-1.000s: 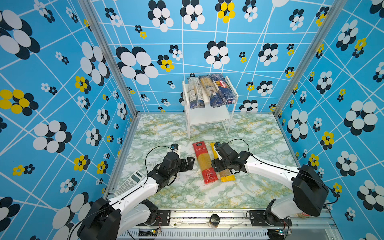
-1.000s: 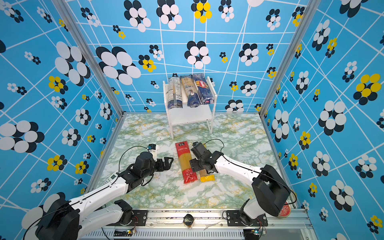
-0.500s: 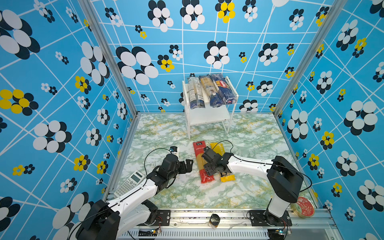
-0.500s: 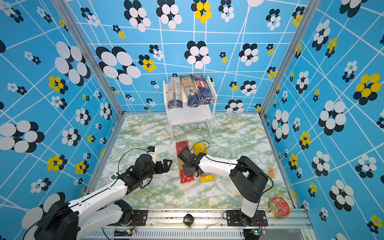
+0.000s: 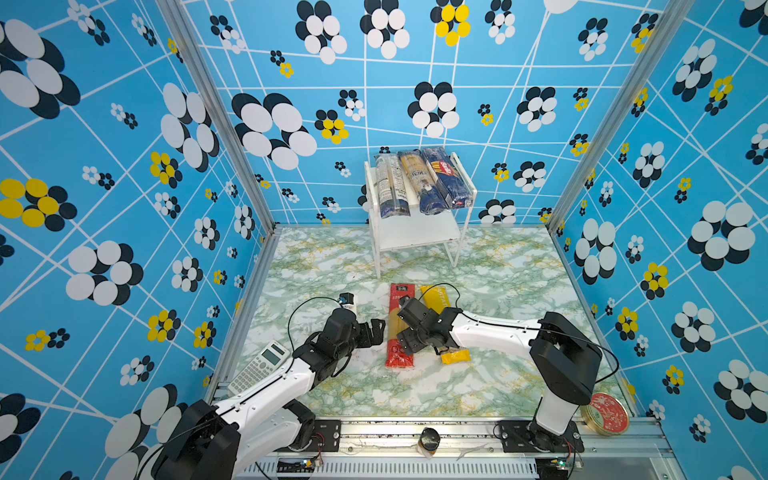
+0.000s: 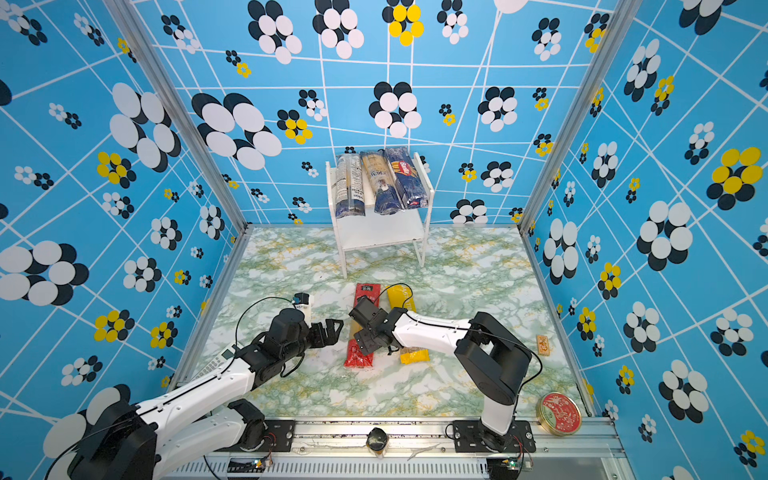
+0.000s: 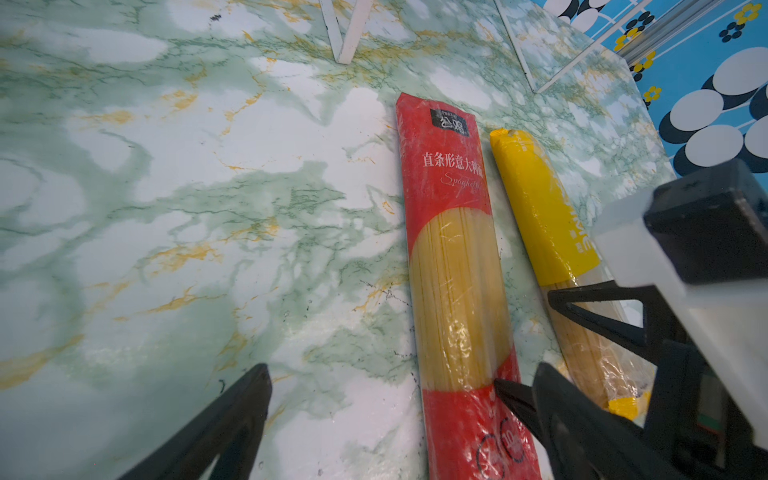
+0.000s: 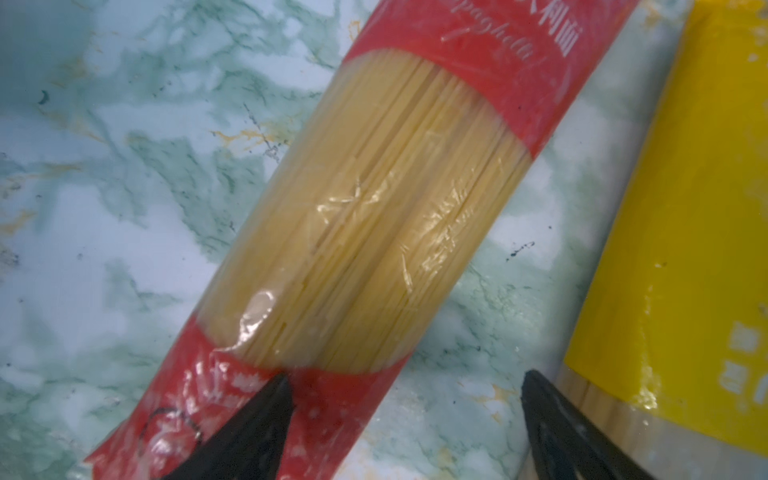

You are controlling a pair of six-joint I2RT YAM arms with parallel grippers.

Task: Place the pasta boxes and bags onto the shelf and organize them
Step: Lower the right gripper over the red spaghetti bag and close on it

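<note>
The left gripper hangs wide open just beside the red-ended bag. The right gripper is open too, one finger over that bag's red end, gripping nothing. The yellow-ended bag lies next to it on the table. Far back, three packs lie side by side on the top board of the shelf.

Bright even light, soft shadows; top views bowed at edges; wrist views soft, glare on red-ended bag
</note>
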